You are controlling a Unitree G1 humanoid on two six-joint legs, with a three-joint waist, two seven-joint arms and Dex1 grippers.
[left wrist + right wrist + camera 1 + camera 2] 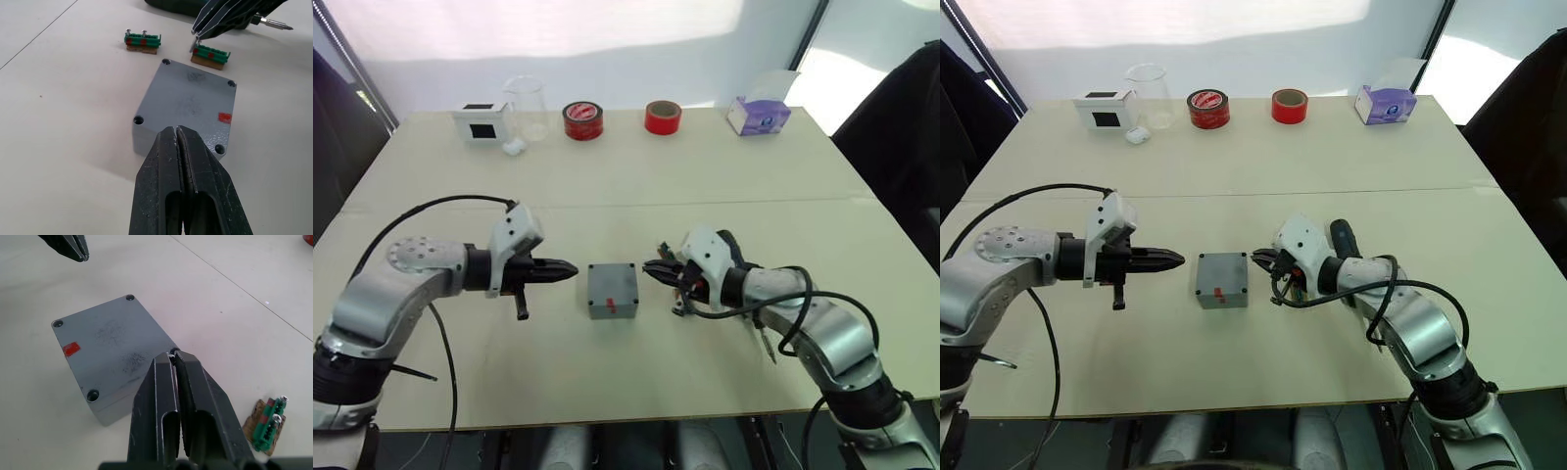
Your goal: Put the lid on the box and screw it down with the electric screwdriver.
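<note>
Grey metal box [612,290], lid [188,105] seated on top, sits near the desk's [607,186] front edge between two closed end effectors: left [566,271] empty just beside it, right [651,268] holding a small screw at its corner.

Far table edge: white box [481,122], beaker [527,110], red tapes [582,120].

Saw pale beige table [705,176] with seam across middle. White wall [607,69] stood behind far edge, bright light patch on upper part. Dark slanted poles [808,49] flanked wall. Dark shapes sat at both sides.
</note>
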